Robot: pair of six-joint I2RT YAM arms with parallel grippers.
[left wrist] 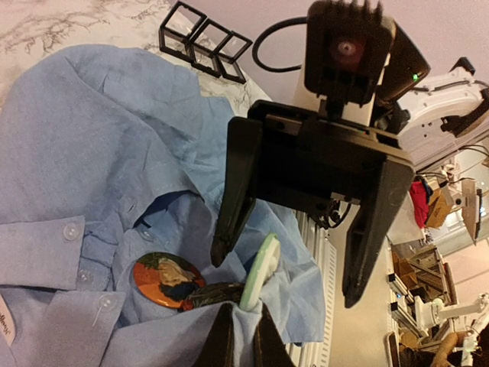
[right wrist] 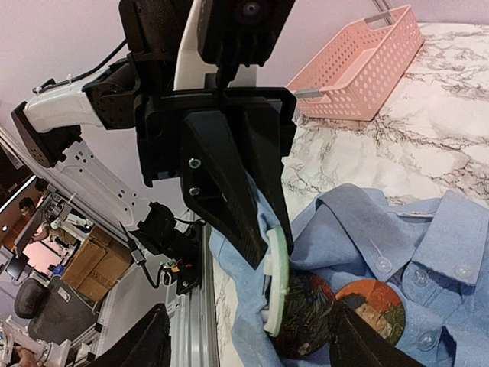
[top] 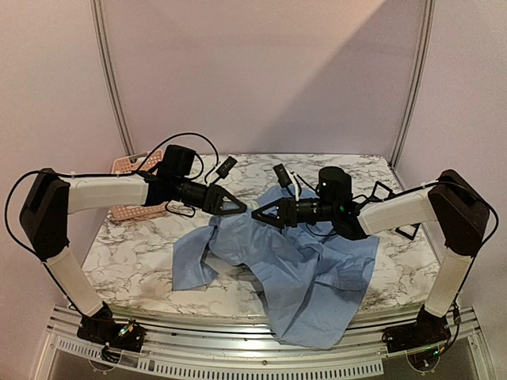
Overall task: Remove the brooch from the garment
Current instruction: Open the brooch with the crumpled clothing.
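Pinching the shirt (left wrist: 92,138) and a pale green disc (left wrist: 260,271), our left hand (left wrist: 243,313) faces our wide-spread right hand (left wrist: 284,274); the brooch (left wrist: 168,280) sits just beside the pinch.

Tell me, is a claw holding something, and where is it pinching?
The left claw pinches the rim of a pale green round brooch, with some shirt cloth. The right claw is open, empty.
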